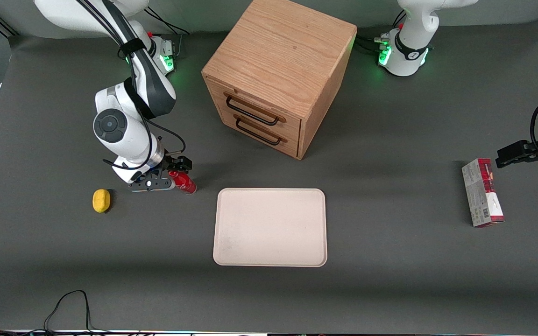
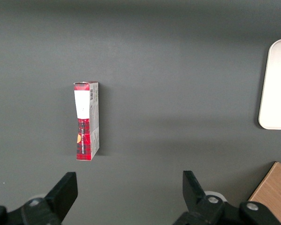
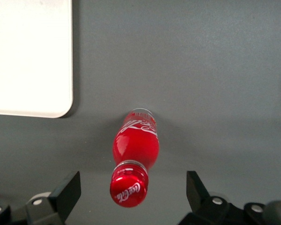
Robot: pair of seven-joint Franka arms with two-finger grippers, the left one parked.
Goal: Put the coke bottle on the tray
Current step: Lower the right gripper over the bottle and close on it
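The coke bottle (image 1: 186, 184), small, red, with a red cap and white lettering, stands upright on the grey table beside the tray's corner, toward the working arm's end. In the right wrist view the bottle (image 3: 136, 140) rises toward the camera, its cap between the two fingers. My right gripper (image 1: 172, 173) is directly above the bottle and open; its jaws stand wide on either side of the cap without touching it (image 3: 131, 199). The cream-beige tray (image 1: 270, 247) lies flat and empty in the middle of the table and also shows in the right wrist view (image 3: 30, 56).
A wooden two-drawer cabinet (image 1: 273, 70) stands farther from the front camera than the tray. A yellow lemon-like object (image 1: 101, 200) lies beside the gripper. A red-and-white carton (image 1: 482, 191) lies toward the parked arm's end, also in the left wrist view (image 2: 86, 122).
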